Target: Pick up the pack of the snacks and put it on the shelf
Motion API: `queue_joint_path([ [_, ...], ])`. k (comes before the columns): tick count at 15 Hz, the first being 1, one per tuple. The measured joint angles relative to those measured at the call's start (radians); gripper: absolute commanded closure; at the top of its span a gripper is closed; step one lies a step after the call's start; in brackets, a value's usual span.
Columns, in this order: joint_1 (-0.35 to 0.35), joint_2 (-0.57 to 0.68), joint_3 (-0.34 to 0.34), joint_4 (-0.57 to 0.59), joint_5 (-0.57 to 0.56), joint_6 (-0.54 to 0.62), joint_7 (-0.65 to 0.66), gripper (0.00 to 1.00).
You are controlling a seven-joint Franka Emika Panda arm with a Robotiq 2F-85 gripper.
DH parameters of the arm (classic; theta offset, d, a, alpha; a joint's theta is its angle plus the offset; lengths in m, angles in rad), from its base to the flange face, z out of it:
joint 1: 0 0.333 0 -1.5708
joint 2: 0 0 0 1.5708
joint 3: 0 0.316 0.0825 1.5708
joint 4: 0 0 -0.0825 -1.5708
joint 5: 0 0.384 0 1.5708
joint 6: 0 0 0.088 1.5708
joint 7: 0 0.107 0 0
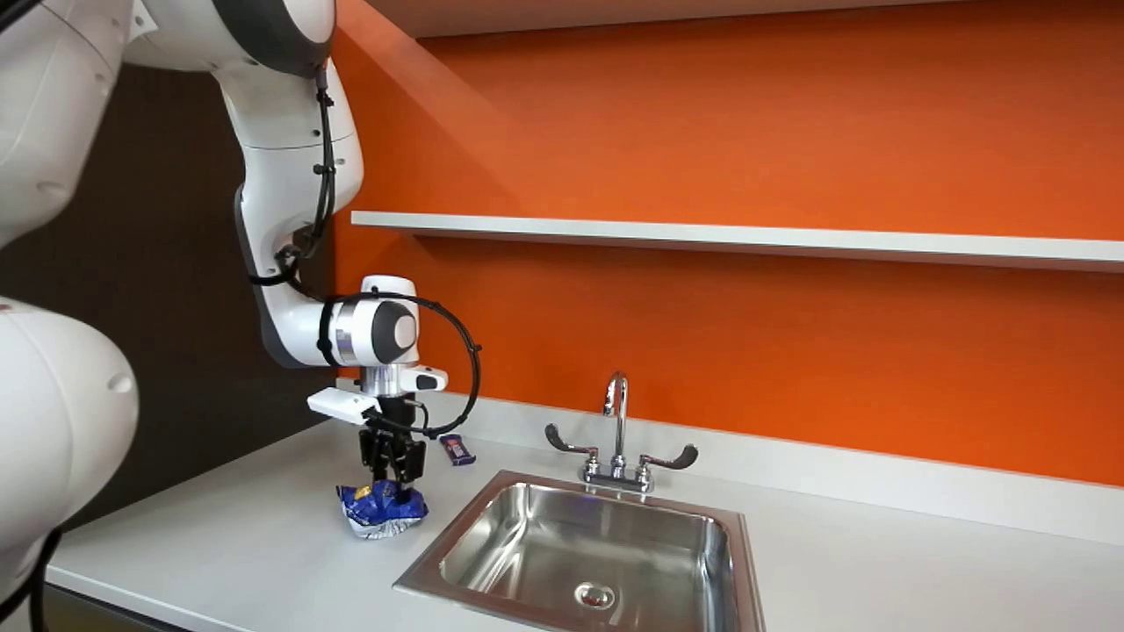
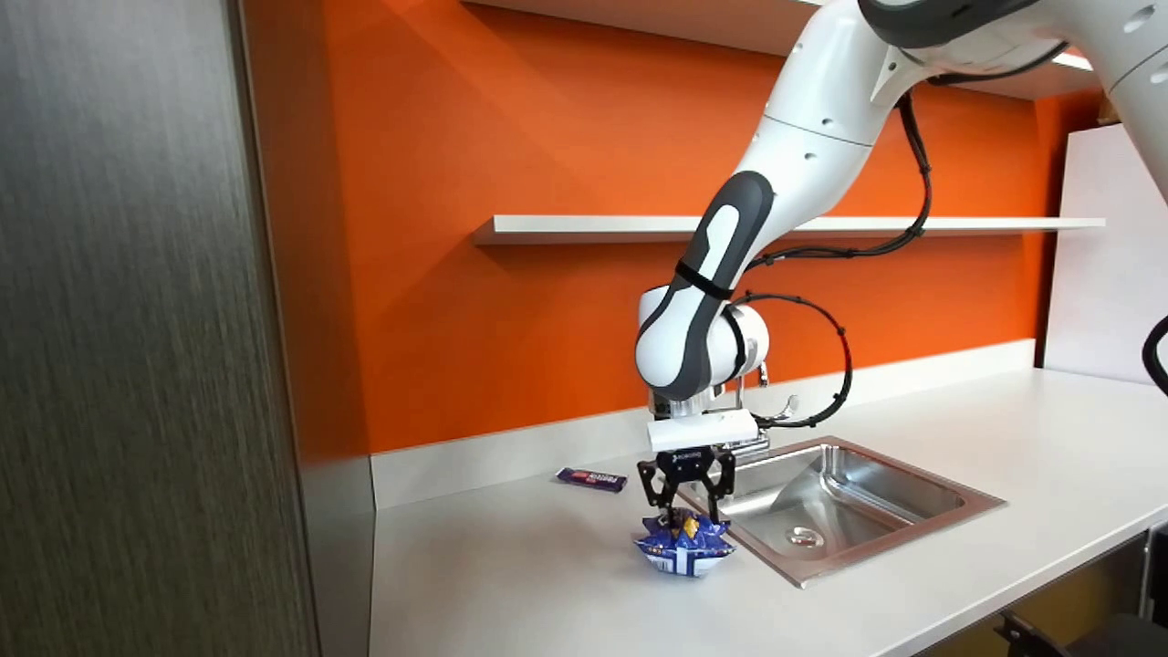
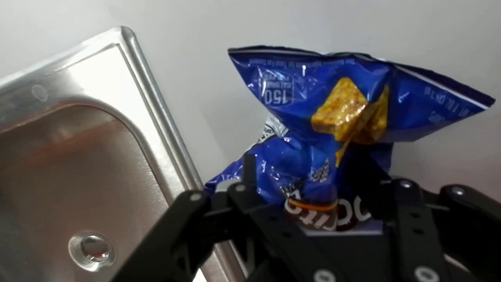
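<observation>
The pack of the snacks (image 1: 373, 518) is a crinkled blue packet with white patches and a yellow chip picture. It is at the white counter, left of the sink, and also shows in an exterior view (image 2: 684, 557). My gripper (image 2: 692, 520) points straight down with its fingers on both sides of the pack. In the wrist view, the pack (image 3: 282, 86) is bunched between the fingers (image 3: 307, 168) and flares out beyond them. I cannot tell whether its underside touches the counter. The shelf (image 1: 702, 235) is a long white board on the orange wall, well above the gripper; it shows in both exterior views (image 2: 584, 228).
A steel sink (image 1: 746, 562) is set in the counter beside the pack. Its faucet (image 1: 618, 439) with two handles stands behind it. A small dark flat bar (image 2: 591, 479) lies near the backsplash. A dark panel (image 2: 137, 365) bounds the counter's left end.
</observation>
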Motion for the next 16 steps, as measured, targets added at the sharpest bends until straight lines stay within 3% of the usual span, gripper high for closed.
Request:
queue_joint_path([
  [3,0.003,0.000,-0.003,0.001,0.000,0.000,0.000,0.89],
  [5,0.006,0.000,-0.007,0.001,0.000,0.000,0.000,1.00],
  [16,0.020,-0.004,-0.020,0.010,-0.003,0.000,-0.001,1.00],
])
